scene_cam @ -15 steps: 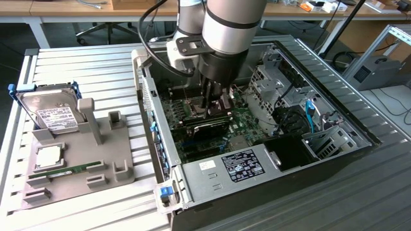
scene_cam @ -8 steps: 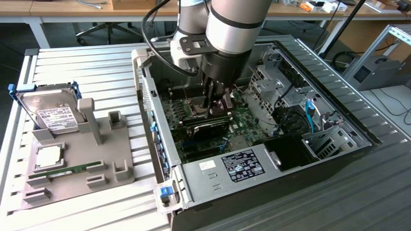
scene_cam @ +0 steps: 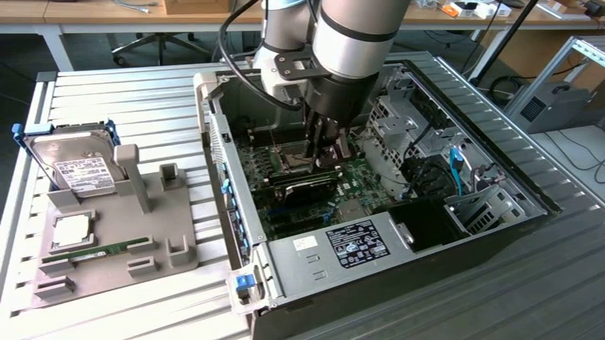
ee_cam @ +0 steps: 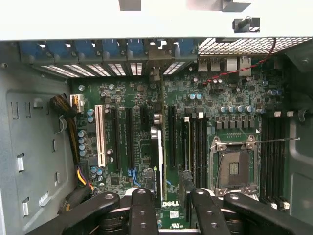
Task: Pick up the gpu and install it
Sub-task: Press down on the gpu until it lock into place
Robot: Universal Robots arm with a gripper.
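Note:
The gpu point(scene_cam: 304, 190) is a thin dark card standing on edge across the motherboard inside the open computer case point(scene_cam: 212, 142). In the wrist view the gpu point(ee_cam: 156, 161) shows edge-on as a pale strip along an expansion slot, with its metal bracket against the case's rear wall. My gripper point(scene_cam: 321, 157) hangs inside the case directly over the card. In the wrist view the gripper point(ee_cam: 172, 198) stands open. Its black fingers point(ee_cam: 142, 210) are spread, with bare motherboard and a logo showing between them. The card's near end lies by one fingertip, and nothing is clamped.
At the exterior view's left, a grey holder tray point(scene_cam: 151, 234) carries a boxy hard drive point(scene_cam: 71, 166), a processor point(scene_cam: 71, 230) and a green memory stick point(scene_cam: 104, 249). Inside the case are the power supply point(scene_cam: 355, 244), drive cages point(scene_cam: 477, 205), cables point(ee_cam: 73, 147) and the open processor socket point(ee_cam: 234, 166).

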